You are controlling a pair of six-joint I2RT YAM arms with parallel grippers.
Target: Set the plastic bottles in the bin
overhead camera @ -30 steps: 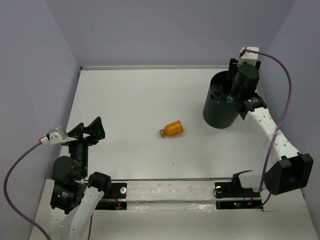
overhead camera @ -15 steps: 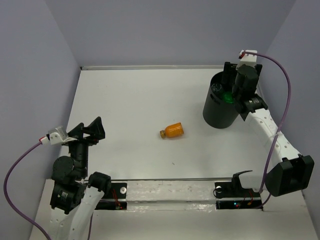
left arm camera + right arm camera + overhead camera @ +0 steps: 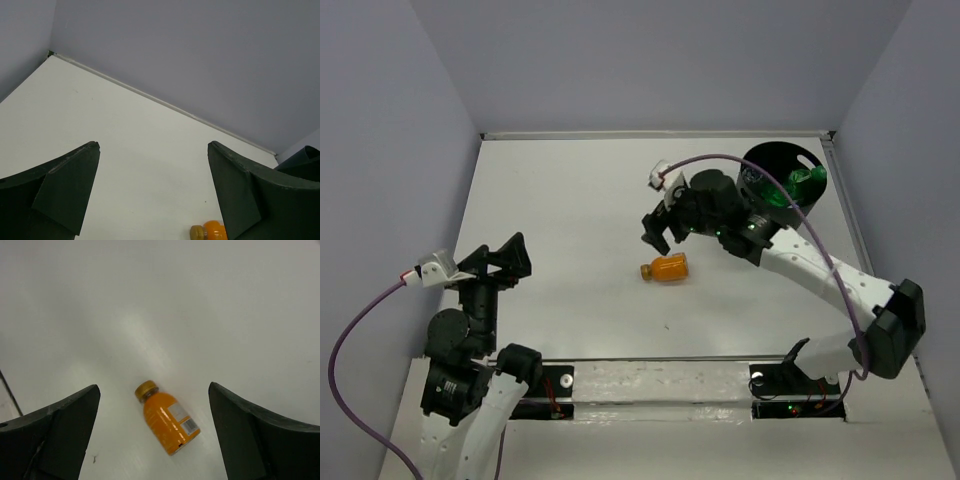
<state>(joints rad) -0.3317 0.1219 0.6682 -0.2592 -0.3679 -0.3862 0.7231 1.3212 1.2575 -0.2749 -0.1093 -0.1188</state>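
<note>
Gaping right pincer (image 3: 658, 232) above orange bottle (image 3: 167, 422); green bottle (image 3: 798, 183) in bin (image 3: 783, 146) only overhead.

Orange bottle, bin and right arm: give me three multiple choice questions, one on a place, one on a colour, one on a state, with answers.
1. Where is the orange bottle?
A. Inside the bin
B. Lying on the table
C. Upright against the back wall

2. What colour is the bottle seen inside the bin?
A. Green
B. Red
C. Yellow

3. The right gripper has its fingers:
A. Shut on the orange bottle
B. Shut on nothing
C. Open, holding nothing

Answers:
1 B: it lies on its side on the white surface, apart from the bin.
2 A: the green bottle shows through the bin's mouth.
3 C: the right wrist view shows them spread wide, not touching the bottle.
</note>
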